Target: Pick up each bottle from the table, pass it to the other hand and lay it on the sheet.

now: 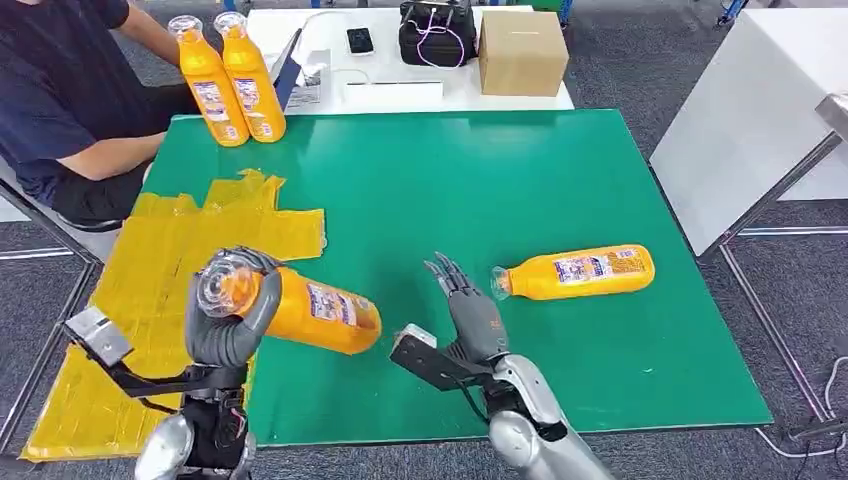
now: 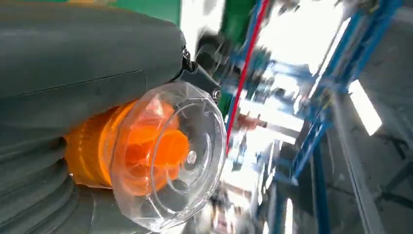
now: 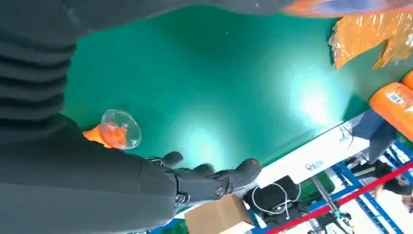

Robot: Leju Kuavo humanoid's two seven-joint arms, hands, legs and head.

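Note:
My left hand grips an orange bottle near its clear cap, holding it tilted above the table's front left beside the yellow sheet. Close up in the left wrist view, the clear cap and orange neck sit against my grey thumb. My right hand is empty with fingers spread, just left of a second orange bottle lying on the green mat. That bottle's cap appears in the right wrist view past my right hand. Two more orange bottles stand upright at the mat's far left corner.
A person in dark clothing sits at the far left beside the standing bottles. Behind the mat a white table holds a cardboard box, a black bag and a phone. A white table stands at the right.

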